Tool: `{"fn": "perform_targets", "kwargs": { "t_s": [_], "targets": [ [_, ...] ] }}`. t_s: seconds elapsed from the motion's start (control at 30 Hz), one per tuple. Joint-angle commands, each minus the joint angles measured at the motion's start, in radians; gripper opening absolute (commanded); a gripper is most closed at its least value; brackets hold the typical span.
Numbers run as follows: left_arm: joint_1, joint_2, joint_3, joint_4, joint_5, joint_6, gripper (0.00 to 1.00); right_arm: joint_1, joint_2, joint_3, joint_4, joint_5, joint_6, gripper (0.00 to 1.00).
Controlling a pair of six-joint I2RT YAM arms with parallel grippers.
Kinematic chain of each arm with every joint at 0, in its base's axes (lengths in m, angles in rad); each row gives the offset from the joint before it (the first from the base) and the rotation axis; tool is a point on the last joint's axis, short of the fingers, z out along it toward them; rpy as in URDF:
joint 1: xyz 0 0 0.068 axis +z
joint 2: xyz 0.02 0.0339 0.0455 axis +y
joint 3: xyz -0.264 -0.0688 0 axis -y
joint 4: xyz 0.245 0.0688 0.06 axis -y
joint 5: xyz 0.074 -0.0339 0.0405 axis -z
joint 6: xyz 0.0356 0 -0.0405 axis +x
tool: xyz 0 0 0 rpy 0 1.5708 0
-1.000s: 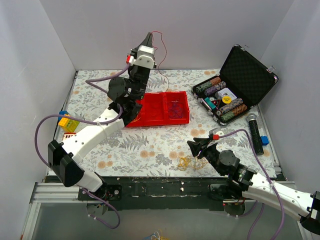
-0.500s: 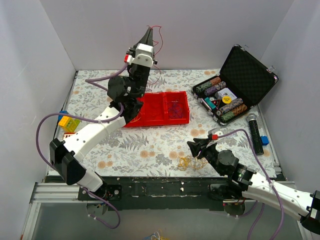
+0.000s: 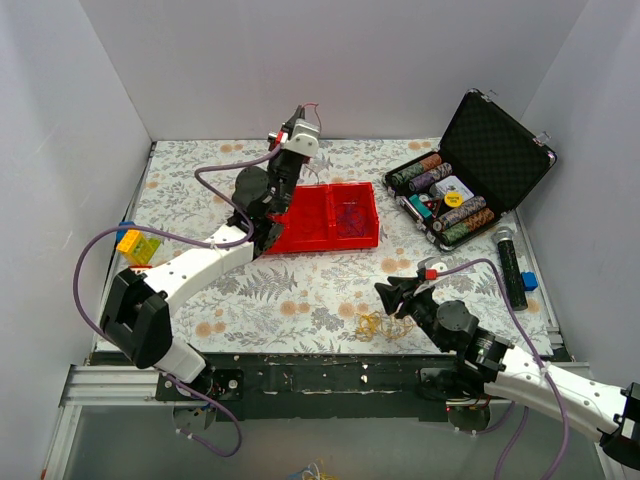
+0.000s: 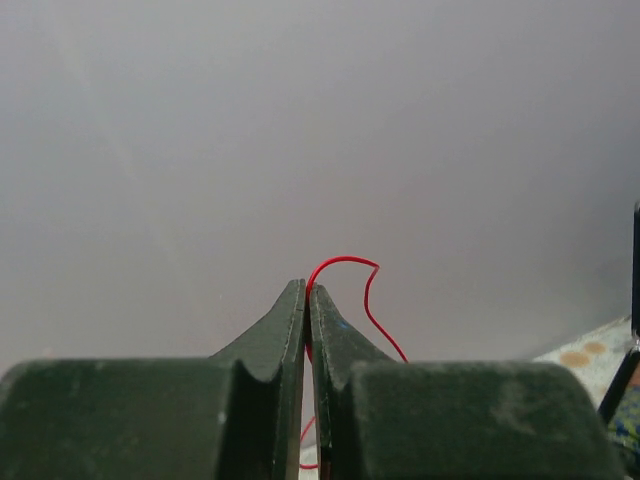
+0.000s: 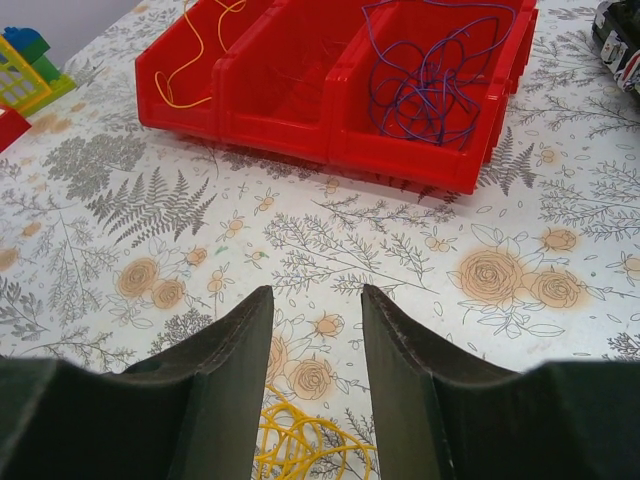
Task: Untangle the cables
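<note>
My left gripper [image 3: 298,112] is raised above the back of the red bin tray [image 3: 300,237], shut on a thin red cable [image 4: 345,263] that loops out past its fingertips [image 4: 307,290]. A purple-blue cable bundle [image 5: 425,70] lies in the tray's right compartment, and a yellow-orange wire [image 5: 195,50] lies in its left one. A yellow cable bundle [image 3: 378,325] lies on the table near the front, just under my right gripper [image 5: 315,300], which is open and empty above the floral cloth.
An open black case [image 3: 470,170] with poker chips stands at the back right. A black microphone [image 3: 510,265] and a blue block lie at the right edge. Toy bricks [image 3: 135,243] sit at the left edge. White walls enclose the table.
My left gripper has come down and slightly right from high against the back wall, still holding the red cable. The right arm has not moved.
</note>
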Motion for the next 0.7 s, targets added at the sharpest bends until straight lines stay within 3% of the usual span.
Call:
{"fn": "perform_targets", "kwargs": {
  "t_s": [0.0, 0.27, 0.67],
  "targets": [
    [0.024, -0.032, -0.04, -0.119, 0.012, -0.078, 0.0, 0.004, -0.031, -0.004, -0.005, 0.028, 0.017, 0.49],
    [0.024, -0.057, -0.141, -0.256, -0.003, -0.172, 0.0, 0.003, -0.059, -0.013, -0.033, 0.033, 0.043, 0.49],
    [0.024, -0.045, -0.155, -0.45, -0.004, -0.229, 0.0, 0.003, -0.057, -0.011, -0.041, 0.031, 0.065, 0.48]
  ]
}}
